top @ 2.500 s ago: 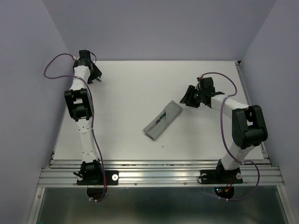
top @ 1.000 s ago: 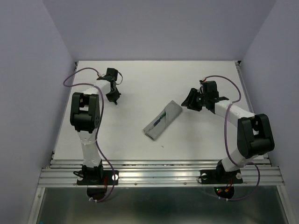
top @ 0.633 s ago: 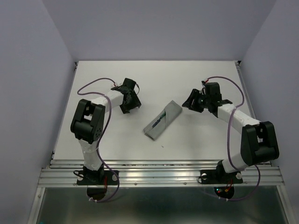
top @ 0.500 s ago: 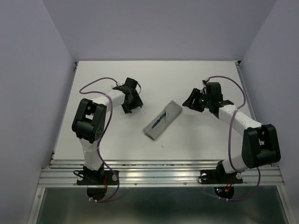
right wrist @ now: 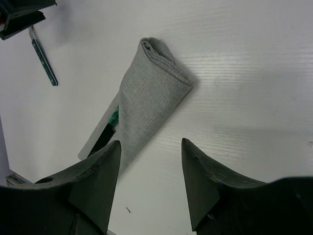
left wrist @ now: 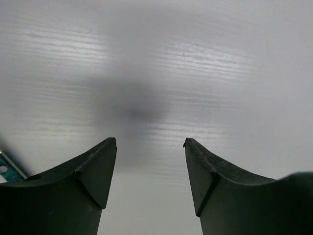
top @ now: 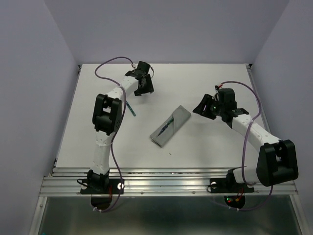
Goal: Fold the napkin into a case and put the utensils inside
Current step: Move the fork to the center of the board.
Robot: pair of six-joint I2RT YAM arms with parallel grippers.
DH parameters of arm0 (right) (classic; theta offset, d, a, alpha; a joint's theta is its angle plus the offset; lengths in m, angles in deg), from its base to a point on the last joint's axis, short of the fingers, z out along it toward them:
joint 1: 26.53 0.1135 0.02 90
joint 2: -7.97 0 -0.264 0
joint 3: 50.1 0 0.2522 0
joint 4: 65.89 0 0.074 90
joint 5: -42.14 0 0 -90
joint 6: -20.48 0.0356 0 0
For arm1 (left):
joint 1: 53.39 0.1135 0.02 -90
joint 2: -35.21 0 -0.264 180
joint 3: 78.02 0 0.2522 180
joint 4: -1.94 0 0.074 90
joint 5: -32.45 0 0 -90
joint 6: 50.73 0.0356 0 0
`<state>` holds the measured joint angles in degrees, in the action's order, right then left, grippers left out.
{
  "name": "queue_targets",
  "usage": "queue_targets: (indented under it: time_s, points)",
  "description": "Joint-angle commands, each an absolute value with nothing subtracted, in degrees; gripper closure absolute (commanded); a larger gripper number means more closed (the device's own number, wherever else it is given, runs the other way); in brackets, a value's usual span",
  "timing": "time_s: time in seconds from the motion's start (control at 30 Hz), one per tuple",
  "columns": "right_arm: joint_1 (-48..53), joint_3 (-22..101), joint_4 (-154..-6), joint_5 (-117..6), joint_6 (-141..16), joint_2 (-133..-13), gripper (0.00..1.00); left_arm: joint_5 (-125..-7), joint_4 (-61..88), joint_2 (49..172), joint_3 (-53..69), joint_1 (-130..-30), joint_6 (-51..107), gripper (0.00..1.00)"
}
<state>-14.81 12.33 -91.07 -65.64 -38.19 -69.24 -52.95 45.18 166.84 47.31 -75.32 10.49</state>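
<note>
The left pincer [left wrist: 150, 142] has swung off toward the far edge, spread and empty. It has left a teal-handled utensil [top: 131, 108] loose on the worktop [top: 205, 152], just beside the left arm [top: 108, 113] and left of the case [top: 180, 116]. The case lies diagonally mid-worktop, a second utensil [top: 167, 126] showing inside. The right pincer [right wrist: 150, 142], spread, hovers by its far end. Open worktop separates the case from every edge.

The case [top: 170, 126] is laid slantwise at the middle of the table [top: 205, 147] with one utensil [top: 167, 125] tucked inside, a second utensil [top: 131, 108] is set well to its left, the left gripper [top: 145, 88] is held behind that, and the right gripper [top: 201, 106] near the case's far end.
</note>
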Motion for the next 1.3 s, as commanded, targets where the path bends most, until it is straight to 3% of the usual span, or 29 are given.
queue_targets:
  time_s: [0.0, 0.2, 0.33, 0.47, 0.77, 1.1, 1.27]
  points:
    - [-14.23, 12.35, -91.16, -64.64, -38.49, -67.61, 0.41, -48.51, 49.64, 154.35, 40.74, -72.55, 13.17, 0.32]
    - [-14.23, 14.46, -91.16, -65.87, -39.37, -69.28, 0.32, -49.99, 45.15, 140.70, 18.84, -67.72, 12.37, 0.31]
    - [-14.23, 15.69, -91.43, -66.05, -39.46, -69.99, 0.24, -51.57, 42.71, 137.87, 10.73, -67.62, 12.90, 0.29]
    - [-14.23, 16.13, -91.69, -65.96, -39.55, -69.64, 0.22, -55.62, 39.18, 138.92, 7.81, -67.62, 14.30, 0.29]
    - [-14.23, 16.31, -92.57, -64.91, -39.11, -67.62, 0.21, -63.35, 36.27, 149.37, 19.05, -68.50, 15.71, 0.30]
    - [-14.23, 16.04, -93.36, -64.12, -39.28, -67.44, 0.20, -63.71, 37.15, 165.01, 45.93, -68.50, 19.74, 0.32]
    - [-14.23, 15.87, -93.71, -63.77, -39.37, -67.52, 0.20, -63.79, 36.10, 164.24, 50.53, -68.50, 25.37, 0.32]
